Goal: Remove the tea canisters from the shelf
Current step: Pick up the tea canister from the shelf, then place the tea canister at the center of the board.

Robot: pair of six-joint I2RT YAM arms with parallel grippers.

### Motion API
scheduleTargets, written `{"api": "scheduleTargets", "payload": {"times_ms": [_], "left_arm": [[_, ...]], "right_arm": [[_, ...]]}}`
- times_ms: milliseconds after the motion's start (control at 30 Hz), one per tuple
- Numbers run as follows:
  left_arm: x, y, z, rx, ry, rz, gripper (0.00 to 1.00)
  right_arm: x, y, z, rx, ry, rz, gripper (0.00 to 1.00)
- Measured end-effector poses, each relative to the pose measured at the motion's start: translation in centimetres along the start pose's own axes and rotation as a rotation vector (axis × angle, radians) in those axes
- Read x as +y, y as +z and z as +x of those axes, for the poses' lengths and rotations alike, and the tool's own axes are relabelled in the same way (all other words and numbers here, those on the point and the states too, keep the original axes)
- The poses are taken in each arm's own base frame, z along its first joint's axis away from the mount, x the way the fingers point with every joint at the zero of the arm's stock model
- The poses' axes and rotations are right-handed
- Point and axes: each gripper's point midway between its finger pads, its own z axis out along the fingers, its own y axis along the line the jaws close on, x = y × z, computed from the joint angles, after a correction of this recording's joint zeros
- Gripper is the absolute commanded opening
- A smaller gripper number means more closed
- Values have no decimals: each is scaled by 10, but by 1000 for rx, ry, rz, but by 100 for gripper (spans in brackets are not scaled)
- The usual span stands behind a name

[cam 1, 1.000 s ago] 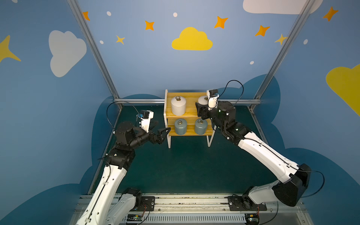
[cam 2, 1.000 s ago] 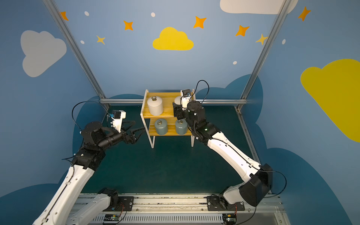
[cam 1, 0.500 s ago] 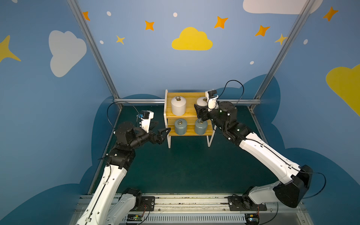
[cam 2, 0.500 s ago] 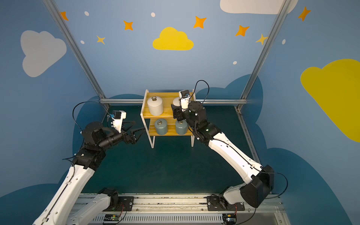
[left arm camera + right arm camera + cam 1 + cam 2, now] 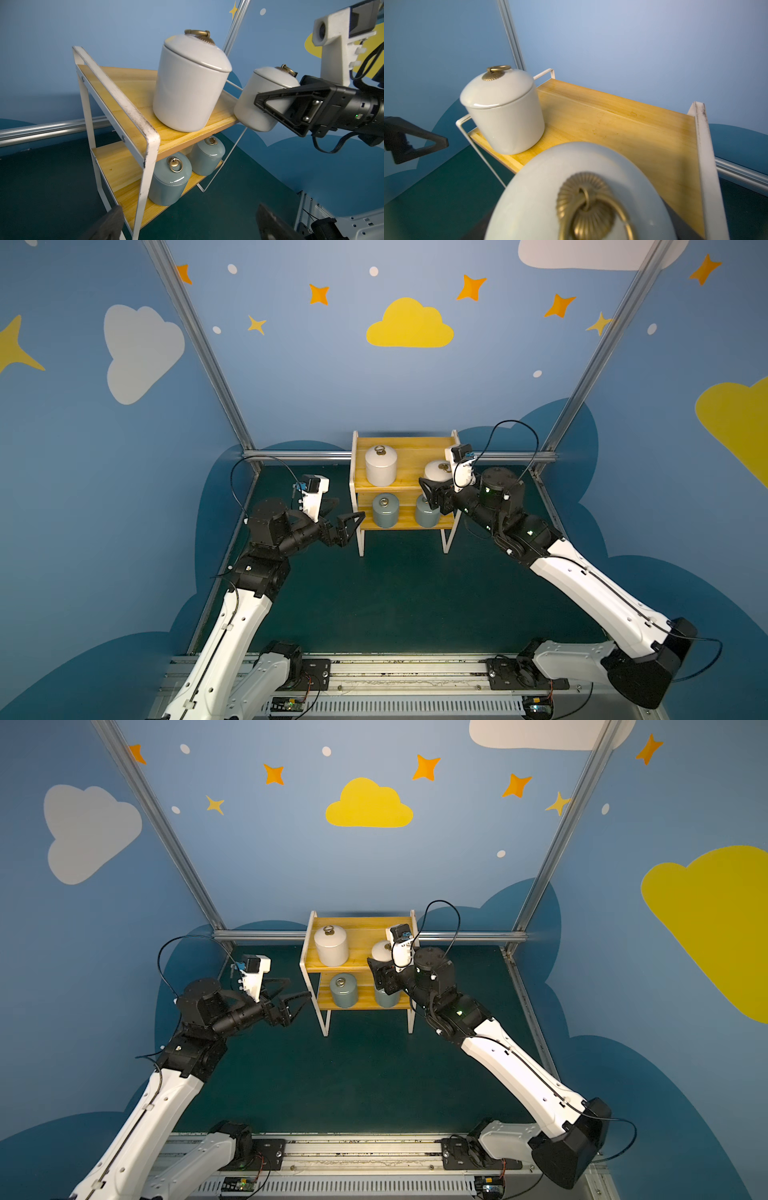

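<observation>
Tea canisters on a small two-tier shelf (image 5: 405, 450): the right gripper (image 5: 432, 487) is clamped around one white canister (image 5: 259, 83), holding it tilted at the front right corner of the top board and mostly past it, seemingly to carry it clear. The other white canister (image 5: 380, 466) stands upright on top, with two grey-blue canisters (image 5: 385, 510) below. The left gripper (image 5: 349, 508) hovers with its jaws spread beside the shelf's left frame, probably ready for a lower jar.

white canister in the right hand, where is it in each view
Top view: held white canister at the shelf's upper right end, in the right hand.
Top view: held white canister, same place.
Left wrist: tilted, beyond the standing white canister.
Right wrist: blurred foreground.
Shared landmark: standing white canister.
</observation>
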Motion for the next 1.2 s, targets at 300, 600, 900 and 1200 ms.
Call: {"api": "scheduleTargets", "payload": {"times_ms": [300, 600, 900, 1200], "left_arm": [[0, 0, 1, 1, -11, 3, 100], [2, 1, 8, 10, -23, -1, 100], [0, -6, 16, 4, -23, -10, 100], [1, -7, 22, 8, -27, -18, 100]], "right_arm": [[28, -35, 30, 71, -23, -94, 62], [43, -76, 72, 102, -43, -130, 61], [33, -94, 151, 183, -44, -64, 61], [17, -98, 234, 274, -68, 28, 60]]}}
